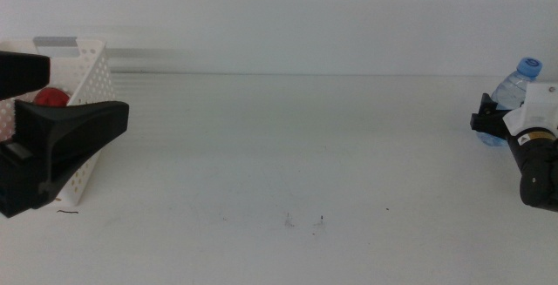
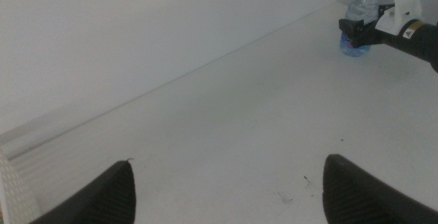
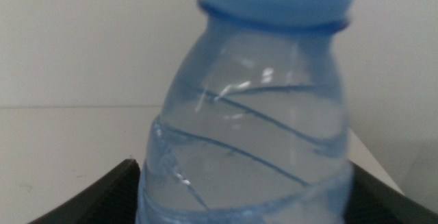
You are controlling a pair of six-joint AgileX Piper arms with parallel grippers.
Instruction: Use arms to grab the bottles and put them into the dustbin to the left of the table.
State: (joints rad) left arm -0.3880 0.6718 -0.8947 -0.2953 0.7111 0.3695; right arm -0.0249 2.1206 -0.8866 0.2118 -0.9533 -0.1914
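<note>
Left gripper close to camera by the bin, jaws spread, empty. Far right: bottle upright on the table, between right gripper's jaws; clenched or not, cannot tell. Grasping step; next needs firm squeeze, lift, carry leftward to bin.

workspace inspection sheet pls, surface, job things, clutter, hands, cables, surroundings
surface: white table, a few tiny dark specks near the front.
job's things: clear water bottle with blue cap, upright at the table's right end; red can inside the white perforated dustbin at the left end.
clutter: nothing seen.
hands: left hand open by the dustbin, holding nothing; right hand around the water bottle, a jaw on each side, contact unclear.
cables: nothing seen.
surroundings: plain white wall behind the table.
</note>
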